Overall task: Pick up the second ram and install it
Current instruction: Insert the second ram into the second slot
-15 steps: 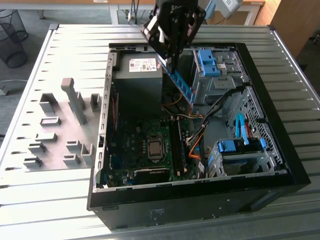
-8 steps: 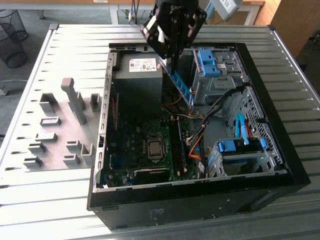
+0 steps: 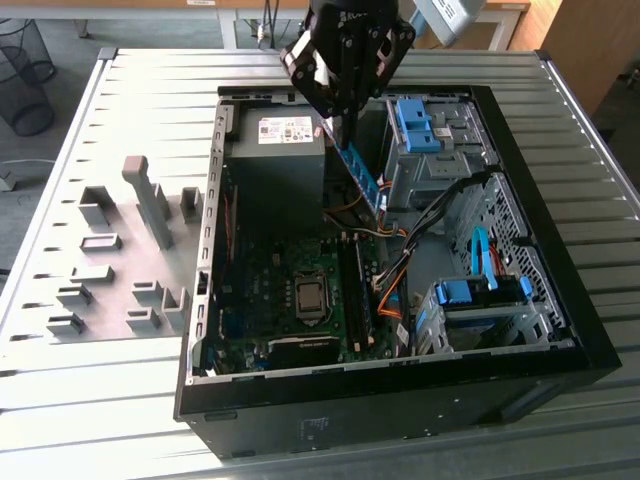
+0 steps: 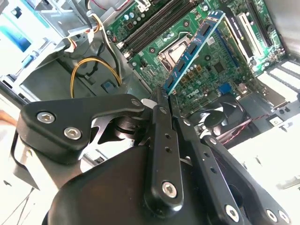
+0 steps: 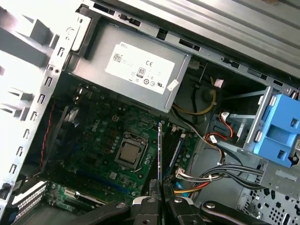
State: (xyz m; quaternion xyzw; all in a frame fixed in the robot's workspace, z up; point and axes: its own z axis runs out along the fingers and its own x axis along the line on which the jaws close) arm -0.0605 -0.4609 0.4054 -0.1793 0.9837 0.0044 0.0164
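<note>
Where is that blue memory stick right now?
In the exterior view, the blue memory stick hangs tilted from the tool, above the open computer case, between the grey power supply and the blue-tabbed drive cage.

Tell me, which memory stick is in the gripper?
The blue second ram, clamped by the gripper above the case; the darker stick sits in its motherboard slot.

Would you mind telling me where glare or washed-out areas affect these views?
First wrist view: the case wall is blown out white. Second wrist view: the drive cage is overexposed. Exterior view: evenly lit, the pincer dark above the second ram.
</note>
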